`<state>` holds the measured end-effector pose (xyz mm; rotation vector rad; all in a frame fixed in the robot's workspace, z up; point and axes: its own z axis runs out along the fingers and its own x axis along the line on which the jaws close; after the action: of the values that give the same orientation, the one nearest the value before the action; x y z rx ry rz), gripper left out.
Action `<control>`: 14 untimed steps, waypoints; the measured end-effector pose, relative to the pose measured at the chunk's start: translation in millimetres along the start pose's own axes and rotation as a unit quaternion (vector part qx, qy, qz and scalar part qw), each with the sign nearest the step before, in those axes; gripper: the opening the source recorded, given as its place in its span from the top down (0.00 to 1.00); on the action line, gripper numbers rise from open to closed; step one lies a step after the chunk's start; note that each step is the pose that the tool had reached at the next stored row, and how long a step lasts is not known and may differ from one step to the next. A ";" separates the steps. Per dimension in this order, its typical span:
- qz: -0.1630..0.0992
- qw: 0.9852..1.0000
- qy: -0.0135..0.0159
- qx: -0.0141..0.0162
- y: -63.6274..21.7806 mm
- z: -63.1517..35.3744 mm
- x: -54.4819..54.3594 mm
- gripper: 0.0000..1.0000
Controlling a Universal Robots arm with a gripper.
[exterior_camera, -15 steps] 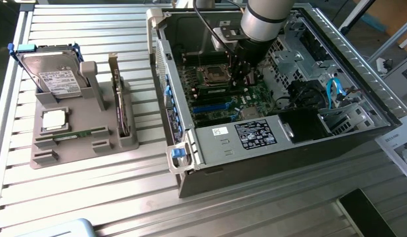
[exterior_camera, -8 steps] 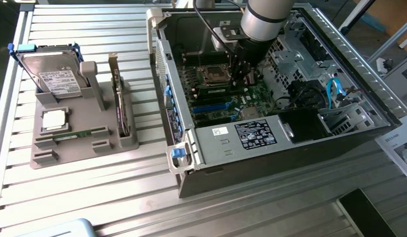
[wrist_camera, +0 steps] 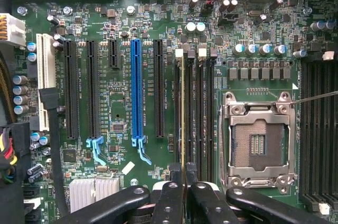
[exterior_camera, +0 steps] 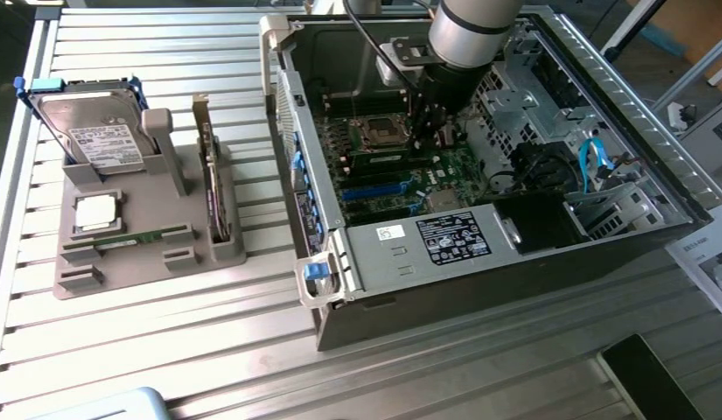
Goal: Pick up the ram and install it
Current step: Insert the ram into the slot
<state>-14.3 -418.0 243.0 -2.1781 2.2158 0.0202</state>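
- Underneath, a ribbed metal table (exterior_camera: 162,350) carries a computer case (exterior_camera: 337,289) (its side open).
- Print on the case's black sticker (exterior_camera: 452,236) and on the hard drive (exterior_camera: 98,136), by the table's edge, is too small to read.
- From the wrist: gripper (wrist_camera: 184,182) fingers nearly closed, pinching the ram (wrist_camera: 183,108) edge-on over a motherboard (wrist_camera: 121,102) slot beside the CPU socket (wrist_camera: 257,139).

In the wrist view the ram (wrist_camera: 183,118) stands edge-on as a thin line, its faces and chips hidden, and the gripper (wrist_camera: 184,176) closed on it is cut off by the picture's edge. In the exterior view the arm (exterior_camera: 468,35) runs out past the far edge and covers part of the motherboard (exterior_camera: 390,171); the label (exterior_camera: 108,140) on the hard drive (exterior_camera: 71,112), at the exterior view's left, is too small to read.
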 end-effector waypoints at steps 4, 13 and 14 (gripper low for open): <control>0.000 1.000 0.000 0.000 0.0 -0.1 0.0 0.88; -0.005 1.000 0.000 0.000 0.0 -0.1 0.0 0.88; -0.005 1.000 0.000 0.000 0.0 -0.1 0.0 0.88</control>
<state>-14.2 -418.1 243.1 -2.1888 2.2056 0.0203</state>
